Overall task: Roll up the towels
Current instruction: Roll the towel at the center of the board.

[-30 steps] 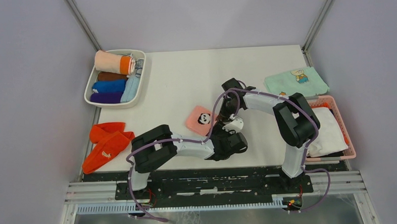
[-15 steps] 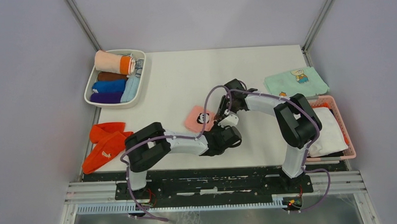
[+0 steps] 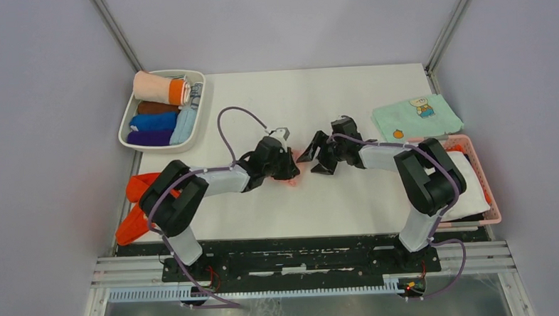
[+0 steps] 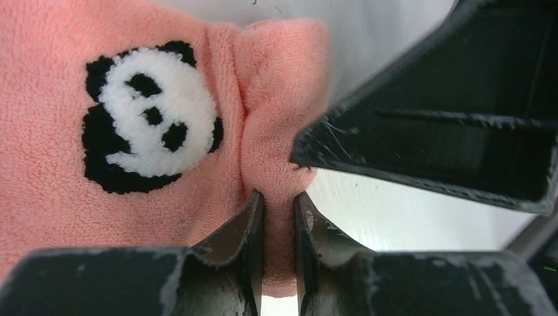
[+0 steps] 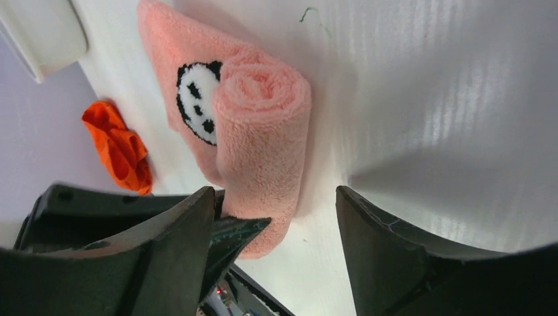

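The pale pink panda towel (image 5: 263, 131) lies mid-table, its right part wound into a roll and the panda side still flat. It is mostly hidden under the arms in the top view, showing only as a pink sliver (image 3: 291, 176). My left gripper (image 4: 279, 197) is shut on a pinched fold at the roll's end (image 4: 279, 131). My right gripper (image 5: 275, 197) stands open around that same end, its fingers apart from the cloth, to the right of the left gripper (image 3: 285, 166). Red-orange towels (image 3: 150, 203) lie crumpled at the table's left edge.
A white tray (image 3: 123, 133) at the back left holds several rolled towels. The mint-green bear cloth (image 3: 417, 115) lies at the back right. A pink basket (image 3: 480, 165) with a white cloth sits at the right edge.
The left gripper moved away from the near edge toward mid-table. The left gripper closed on the pink towel. The right gripper opened and let go. The flat towel is now partly rolled.
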`<control>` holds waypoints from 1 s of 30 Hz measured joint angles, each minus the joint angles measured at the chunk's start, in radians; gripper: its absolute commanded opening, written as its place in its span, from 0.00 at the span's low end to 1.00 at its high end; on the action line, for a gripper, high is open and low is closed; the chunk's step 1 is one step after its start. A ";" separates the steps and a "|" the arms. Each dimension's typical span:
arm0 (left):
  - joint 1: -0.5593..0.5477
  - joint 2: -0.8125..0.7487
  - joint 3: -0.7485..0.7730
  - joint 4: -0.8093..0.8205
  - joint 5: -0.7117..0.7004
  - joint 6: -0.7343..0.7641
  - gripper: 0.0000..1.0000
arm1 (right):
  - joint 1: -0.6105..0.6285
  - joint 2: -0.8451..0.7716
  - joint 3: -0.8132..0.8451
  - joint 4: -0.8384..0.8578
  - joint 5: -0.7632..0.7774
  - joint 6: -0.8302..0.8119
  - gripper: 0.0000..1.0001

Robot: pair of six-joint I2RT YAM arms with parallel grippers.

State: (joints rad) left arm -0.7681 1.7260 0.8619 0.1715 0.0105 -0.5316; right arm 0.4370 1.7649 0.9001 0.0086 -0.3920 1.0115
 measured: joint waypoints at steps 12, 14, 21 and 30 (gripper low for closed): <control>0.216 0.118 -0.111 0.331 0.437 -0.343 0.12 | -0.021 0.078 -0.093 0.344 -0.098 0.148 0.77; 0.225 0.137 -0.114 0.364 0.465 -0.381 0.12 | -0.021 0.094 -0.093 0.380 -0.101 0.161 0.75; 0.243 0.165 -0.132 0.431 0.516 -0.461 0.12 | -0.024 0.142 -0.092 0.451 -0.106 0.173 0.57; 0.243 0.154 -0.146 0.430 0.507 -0.477 0.39 | -0.026 0.161 -0.060 0.379 -0.093 0.114 0.33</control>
State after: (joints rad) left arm -0.5251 1.8797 0.7155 0.6010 0.5175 -1.0084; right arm 0.4107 1.9255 0.8406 0.3878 -0.4854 1.1259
